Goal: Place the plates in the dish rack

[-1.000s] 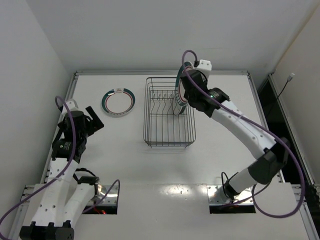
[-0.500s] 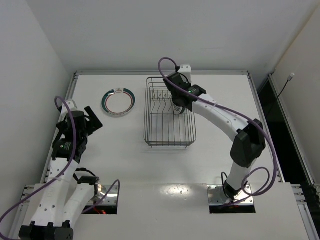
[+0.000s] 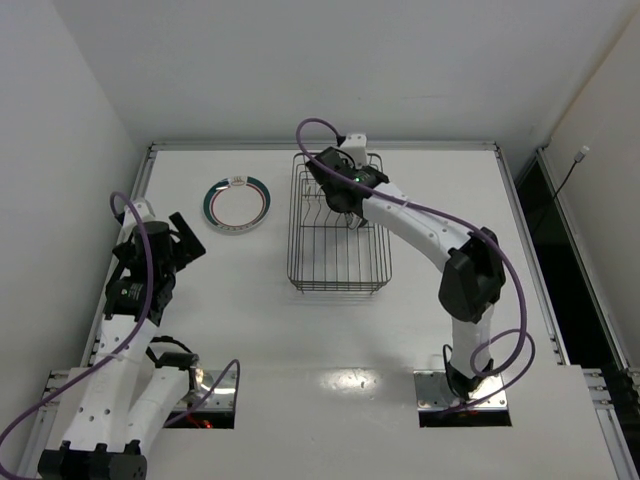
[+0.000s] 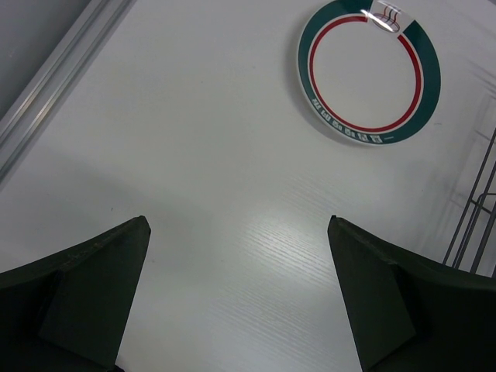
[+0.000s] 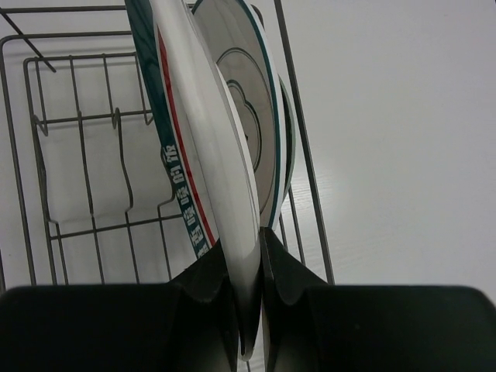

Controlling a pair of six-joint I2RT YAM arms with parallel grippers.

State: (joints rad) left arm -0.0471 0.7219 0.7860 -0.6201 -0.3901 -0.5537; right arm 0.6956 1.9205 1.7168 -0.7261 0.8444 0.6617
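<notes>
Top view: dish rack (image 3: pixel 338 232) sits mid-table, long axis running away from the arm bases. Right arm reaches across to the rack's far end; right gripper (image 3: pixel 346 200) is over the rack's far-right part, and the arm hides most of what it carries. One flat plate (image 3: pixel 237 203), teal-and-red rim, lies on the white table (image 3: pixel 450 180) left of the rack, well apart from it. Left gripper (image 3: pixel 186 246) hangs near the table's left edge, nearer than that plate, claw spread, carrying nothing. Left wrist view: both fingers (image 4: pixel 87 288) show at the lower corners, wide apart, bare table between them. The flat plate (image 4: pixel 369 74) is ahead at upper right, face up, a small red mark on its far rim. A few rack wires (image 4: pixel 471 225) enter at the right edge. Right wrist view: claw closed tight on a banded plate (image 5: pixel 213 170), pads pinching its rim from both sides at the right gripper (image 5: pixel 245 260). The plate stands on edge, white with a red line and a teal lettered band. Just beside it on the right are the racked plates (image 5: pixel 249 116), upright, the nearest showing its patterned face; at least one, cannot tell how many more behind. Rack tines (image 5: pixel 118 167) stand to the left. Cannot tell whether the banded plate's low edge touches the rack.
</notes>
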